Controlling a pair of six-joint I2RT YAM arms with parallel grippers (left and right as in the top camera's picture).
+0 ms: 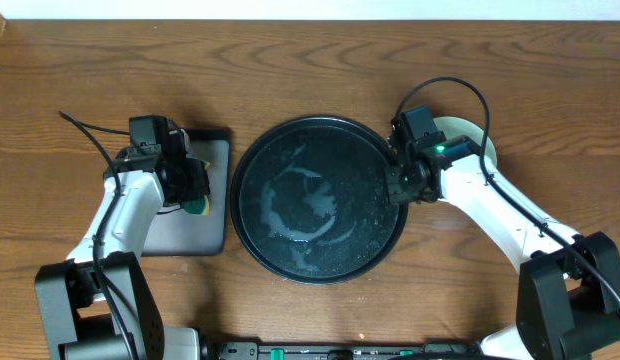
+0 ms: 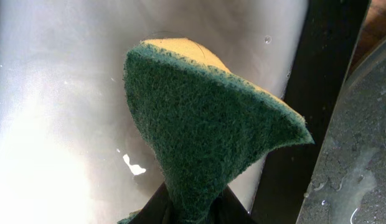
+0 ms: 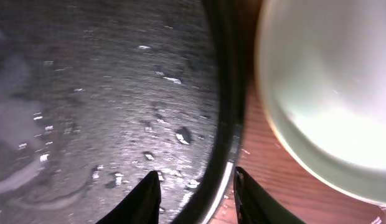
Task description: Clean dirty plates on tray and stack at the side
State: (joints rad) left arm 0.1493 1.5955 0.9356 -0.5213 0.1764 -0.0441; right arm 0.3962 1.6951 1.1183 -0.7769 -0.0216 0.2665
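The large round black tray [image 1: 290, 240] lies mid-table, wet and streaked, with no plate on it. It also shows in the right wrist view [image 3: 106, 93] and the left wrist view [image 2: 361, 162]. A pale mint plate [image 1: 472, 131] sits on the table just right of the tray, partly hidden by my right arm. It also shows in the right wrist view [image 3: 324, 93]. I cannot tell whether other plates lie under it. My right gripper [image 1: 400, 190] is open, its fingers [image 3: 196, 196] either side of the tray's right rim. My left gripper [image 1: 188, 190] is shut [image 2: 193, 210] on a green-and-yellow sponge [image 2: 199, 124].
A smaller rectangular black tray with a grey inside [image 1: 190, 235] lies left of the round tray, under my left gripper. Its wet grey floor [image 2: 56, 93] fills the left wrist view. Cables loop off both arms. The table is brown wood.
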